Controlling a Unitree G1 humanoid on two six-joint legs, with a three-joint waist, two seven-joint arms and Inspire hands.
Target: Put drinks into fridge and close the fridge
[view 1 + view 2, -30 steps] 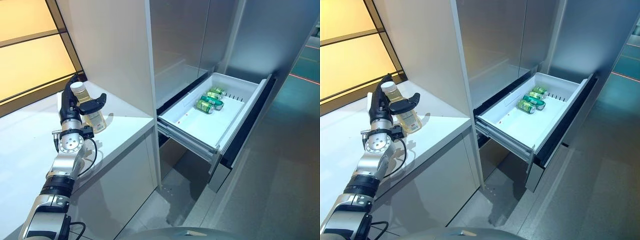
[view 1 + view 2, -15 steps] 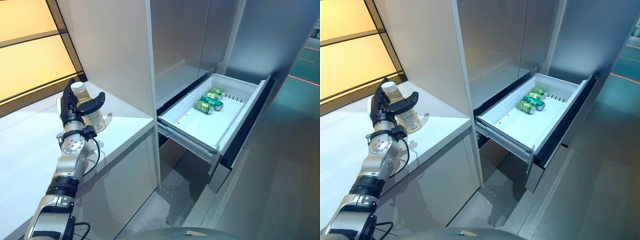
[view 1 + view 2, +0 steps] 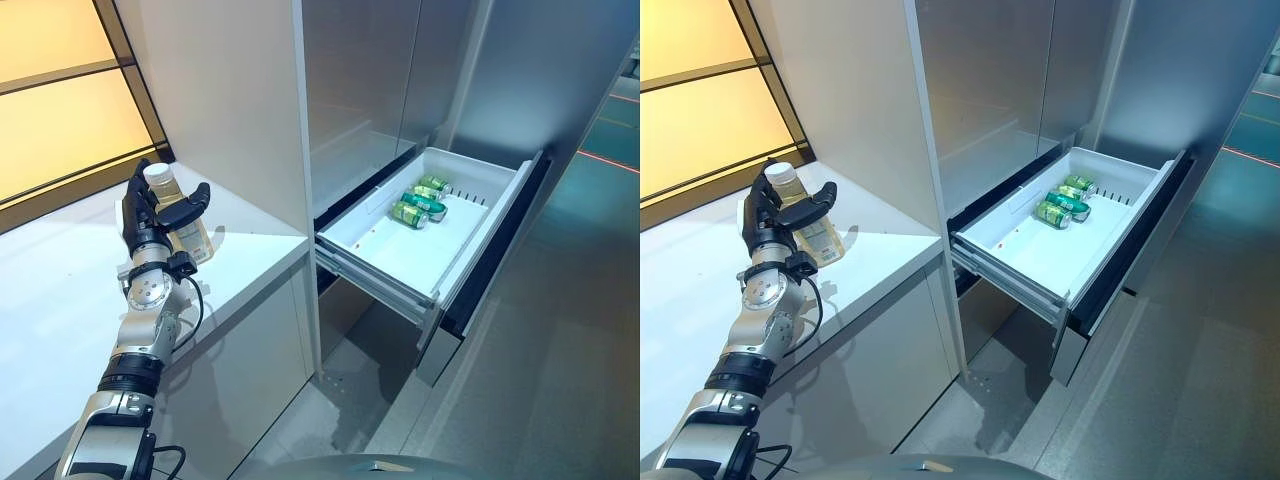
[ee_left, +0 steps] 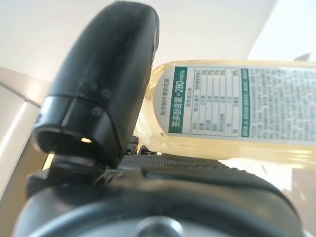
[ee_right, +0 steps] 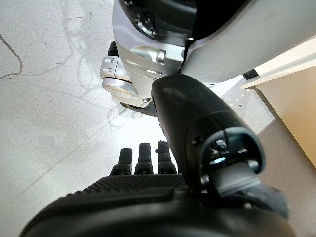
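Observation:
A clear bottle of pale yellow drink with a white cap stands upright on the white counter. My left hand is round it, fingers behind and thumb across the front. In the left wrist view the thumb is clear of the bottle's label. The fridge drawer is pulled out, with green cans lying at its far end. My right hand hangs over the floor with its fingers straight and holds nothing.
A tall white cabinet wall rises between the counter and the grey fridge front. The open drawer juts out over the grey floor. An orange-lit window runs behind the counter.
My left forearm has swung a little toward the counter's front edge. The hand stays round the bottle, which stands in the same place.

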